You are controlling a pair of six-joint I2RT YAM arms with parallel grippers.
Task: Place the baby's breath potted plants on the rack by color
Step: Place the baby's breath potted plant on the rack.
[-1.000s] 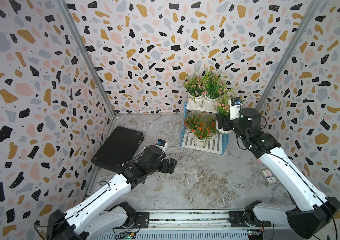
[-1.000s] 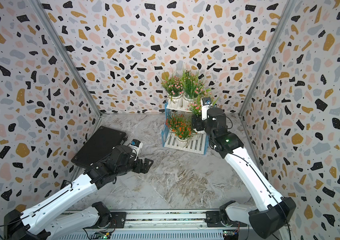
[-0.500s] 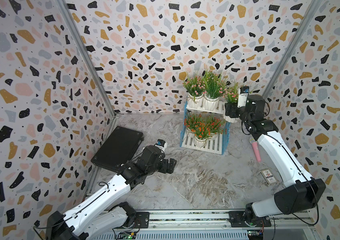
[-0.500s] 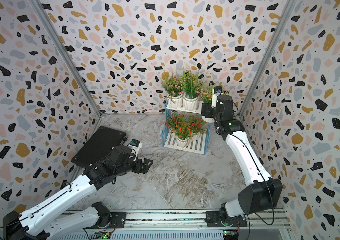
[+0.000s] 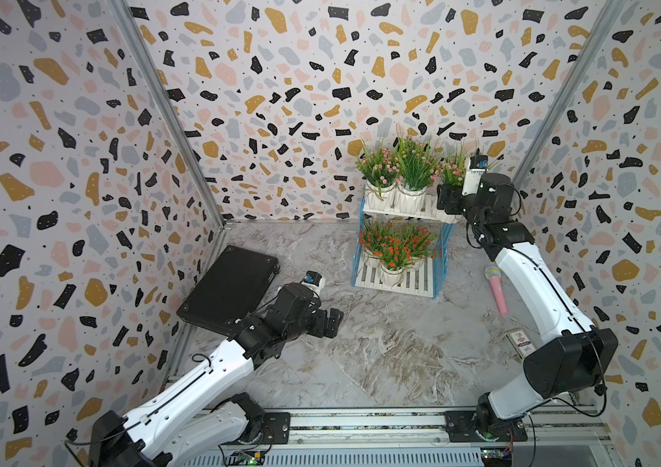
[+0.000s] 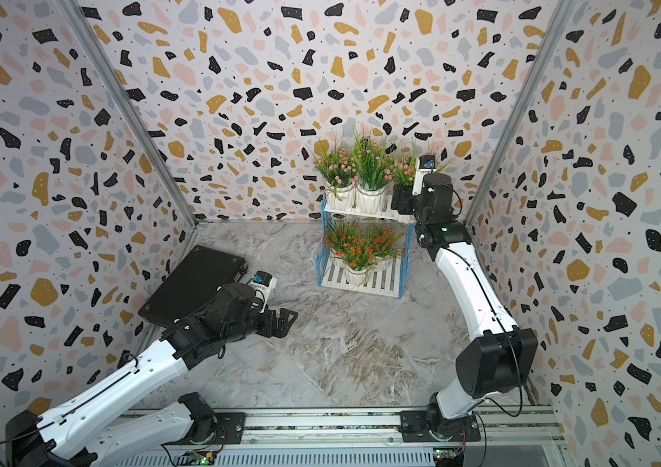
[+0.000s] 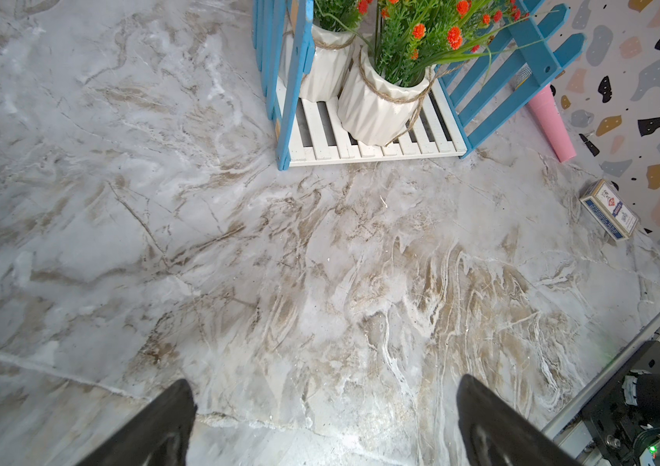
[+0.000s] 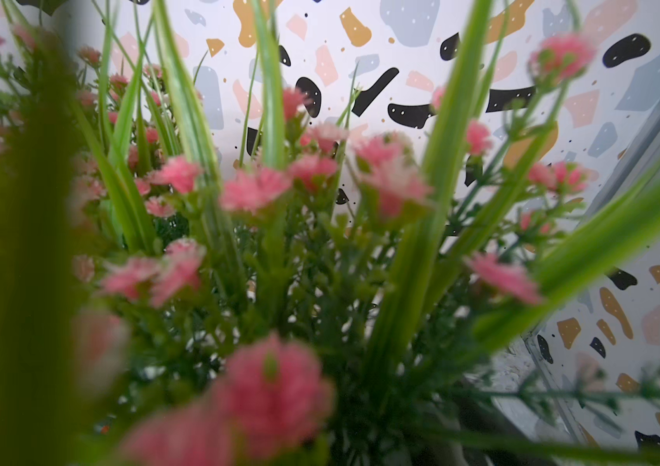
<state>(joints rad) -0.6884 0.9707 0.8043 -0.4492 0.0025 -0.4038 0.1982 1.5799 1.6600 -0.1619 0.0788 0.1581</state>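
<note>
The rack point(image 5: 413, 285) stands by the back wall. On its upper shelf are two pink baby's breath potted plants point(image 5: 379, 172) point(image 5: 415, 174). Three orange-red ones point(image 5: 393, 254) crowd the lower shelf, also seen in the left wrist view point(image 7: 380, 105). My right gripper point(image 5: 446, 200) is shut on the white pot of a third pink plant point(image 5: 453, 170) at the upper shelf's right end. Whether that pot rests on the boards I cannot tell. Pink blossoms point(image 8: 255, 193) fill the right wrist view and hide the jaws. My left gripper point(image 5: 330, 321) point(image 7: 326, 397) hovers open and empty over the floor.
A flat black case point(image 5: 231, 291) lies at the left, just behind my left arm. A pink microphone point(image 5: 496, 289) and a small card box point(image 5: 518, 343) lie near the right wall beside my right arm. The marble floor point(image 5: 381, 356) stretches in front of the rack.
My right arm has carried the pink plant over to the right end of the upper shelf. The left arm has not moved.
</note>
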